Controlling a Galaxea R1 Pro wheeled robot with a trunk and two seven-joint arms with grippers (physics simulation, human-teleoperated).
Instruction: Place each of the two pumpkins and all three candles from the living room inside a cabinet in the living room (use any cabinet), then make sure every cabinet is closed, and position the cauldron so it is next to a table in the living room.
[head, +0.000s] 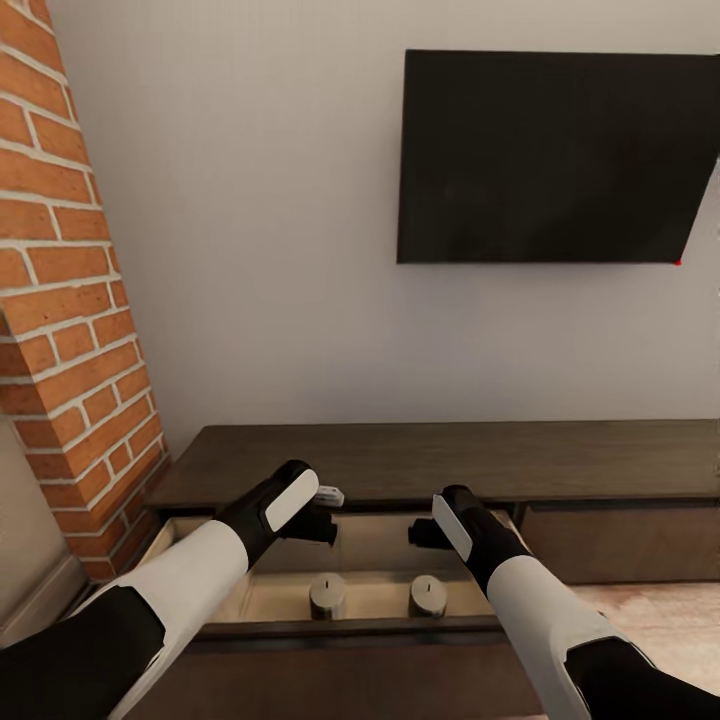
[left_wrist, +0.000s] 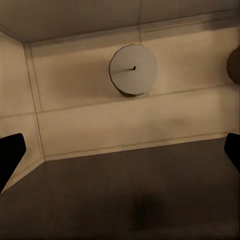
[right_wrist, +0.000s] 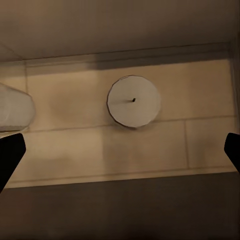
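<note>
Two candles stood upright side by side on the pale floor of the cabinet's pulled-out drawer, the left candle (head: 327, 594) and the right candle (head: 428, 595) a little apart and not touching. Each wrist view looked straight down on one flat round top with its tiny wick, the left candle (left_wrist: 134, 69) under the left arm and the right candle (right_wrist: 134, 101) under the right. The left gripper (head: 322, 522) and the right gripper (head: 424, 532) hovered above the drawer, both spread wide with nothing between the fingers; only dark fingertips showed at the edges of the wrist views. The cabinet (head: 440, 460), long, low and dark brown, ran along the wall under the black TV (head: 555, 158), with the brick chimney (head: 70, 300) at its left end. Judged from this, the candle-stowing step was under way with two placed and both hands released. The next move would call for lifting the arms clear of the drawer without knocking the candles, then going for the remaining items before shutting it
</note>
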